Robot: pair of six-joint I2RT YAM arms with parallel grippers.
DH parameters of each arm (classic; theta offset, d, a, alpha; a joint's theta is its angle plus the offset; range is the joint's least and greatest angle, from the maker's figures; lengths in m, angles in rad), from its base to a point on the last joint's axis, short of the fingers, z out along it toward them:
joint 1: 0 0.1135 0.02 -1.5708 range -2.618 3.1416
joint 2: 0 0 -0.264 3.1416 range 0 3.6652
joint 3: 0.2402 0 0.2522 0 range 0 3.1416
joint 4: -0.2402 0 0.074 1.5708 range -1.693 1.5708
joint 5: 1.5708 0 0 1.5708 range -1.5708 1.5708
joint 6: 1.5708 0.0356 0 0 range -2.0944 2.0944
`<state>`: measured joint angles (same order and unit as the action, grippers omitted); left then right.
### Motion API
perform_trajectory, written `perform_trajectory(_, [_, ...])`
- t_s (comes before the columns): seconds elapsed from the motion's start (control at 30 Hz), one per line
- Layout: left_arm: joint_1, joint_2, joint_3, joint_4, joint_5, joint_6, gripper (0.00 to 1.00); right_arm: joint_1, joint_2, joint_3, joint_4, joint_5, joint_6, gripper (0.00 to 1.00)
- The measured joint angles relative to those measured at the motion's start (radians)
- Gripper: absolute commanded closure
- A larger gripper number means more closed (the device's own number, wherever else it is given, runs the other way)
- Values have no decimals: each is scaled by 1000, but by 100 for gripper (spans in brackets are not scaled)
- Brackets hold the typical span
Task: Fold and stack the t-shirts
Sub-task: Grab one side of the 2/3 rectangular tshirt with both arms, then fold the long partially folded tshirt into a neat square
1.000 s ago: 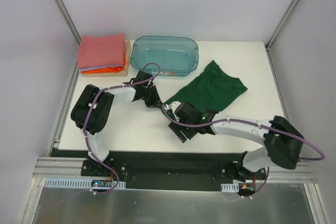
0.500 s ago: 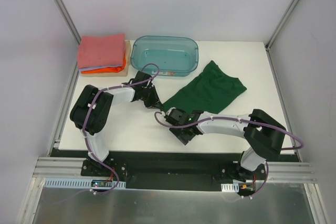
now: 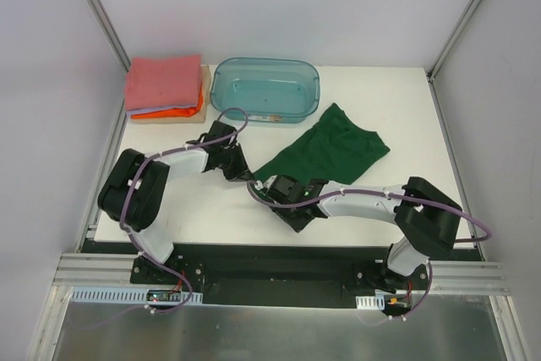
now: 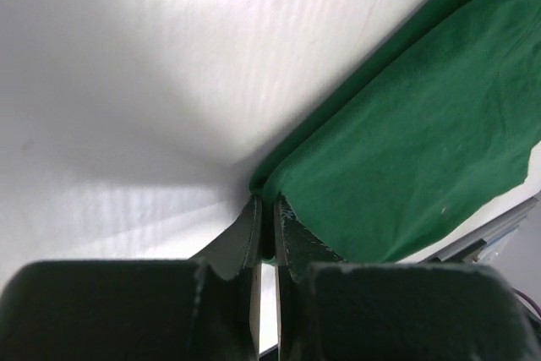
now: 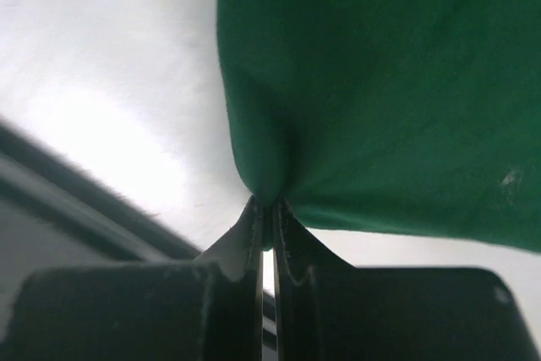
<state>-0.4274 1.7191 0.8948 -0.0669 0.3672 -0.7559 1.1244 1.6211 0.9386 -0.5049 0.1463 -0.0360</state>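
Observation:
A dark green t-shirt (image 3: 331, 151) lies spread on the white table, right of centre. My left gripper (image 3: 246, 173) is shut on the shirt's near-left corner; in the left wrist view the green cloth (image 4: 406, 158) is pinched between the fingertips (image 4: 267, 209). My right gripper (image 3: 272, 185) is shut on the shirt's near edge just beside it, with a fold of cloth (image 5: 380, 99) bunched at its tips (image 5: 269, 209). Folded t-shirts, salmon-pink (image 3: 162, 82) over lavender and orange (image 3: 173, 111), are stacked at the back left.
A translucent teal plastic bin (image 3: 265, 90) stands at the back centre, between the stack and the green shirt. Bare white table (image 3: 194, 209) lies in front of the left arm. Frame posts rise at the back corners.
My right gripper has come down onto the shirt's near edge and shut on the cloth. The left arm has drawn its corner slightly left, and the shirt has shifted with it.

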Motion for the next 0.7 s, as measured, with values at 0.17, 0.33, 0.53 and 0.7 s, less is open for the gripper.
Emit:
perform_trajectory(0.17, [31,-180,-101,-71,-78,0,100,32,-38,-2,96,-233,2,99])
perform_trajectory(0.33, [63,-442,-176,-191,-190,1,100,64,-72,2,266,-473,46,99])
perform_trajectory(0.53, [63,-803,-198,-373,-368,1,100,102,-68,62,413,-629,108,99])
perform_trajectory(0.7, [70,-963,-196,-473,-457,1,100,127,-63,106,515,-694,142,99])
